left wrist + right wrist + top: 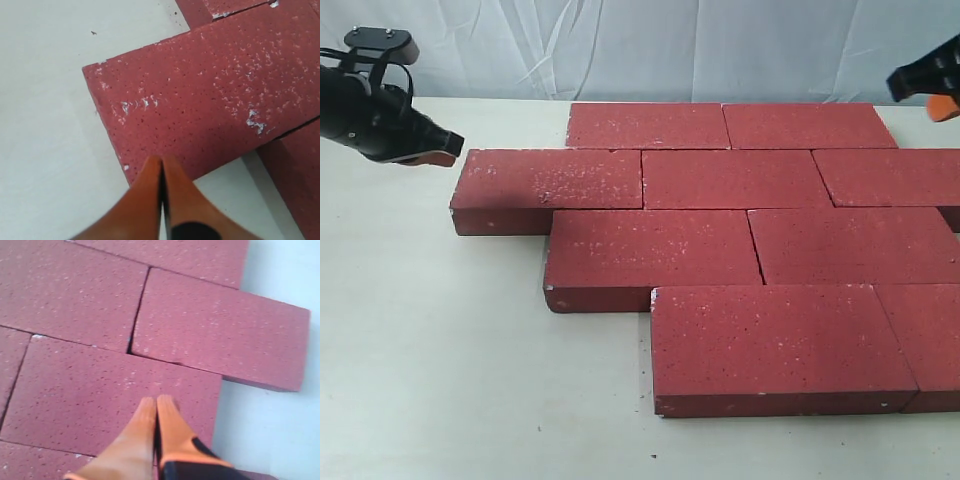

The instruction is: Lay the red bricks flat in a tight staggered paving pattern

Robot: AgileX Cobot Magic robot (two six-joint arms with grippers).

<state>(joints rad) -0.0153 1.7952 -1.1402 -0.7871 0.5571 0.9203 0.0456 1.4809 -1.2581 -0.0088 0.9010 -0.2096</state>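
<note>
Red bricks [750, 250] lie flat on the pale worktop [430, 350] in the exterior view, in four offset rows with mostly tight joints, likely so the paving interlocks. Left wrist view: the left claw [161, 162] is pinched closed, empty, over a grainy, white-flecked corner. Right wrist view: the right claw [156, 402] is likewise closed above rough rectangular faces.

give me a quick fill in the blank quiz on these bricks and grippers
1. The red bricks lie flat in ___ staggered rows.
2. The row farthest from the exterior camera has ___ bricks.
3. The fingers of the left gripper are ___ (open/shut).
4. The right gripper holds ___.
Missing words: four; two; shut; nothing.
</note>
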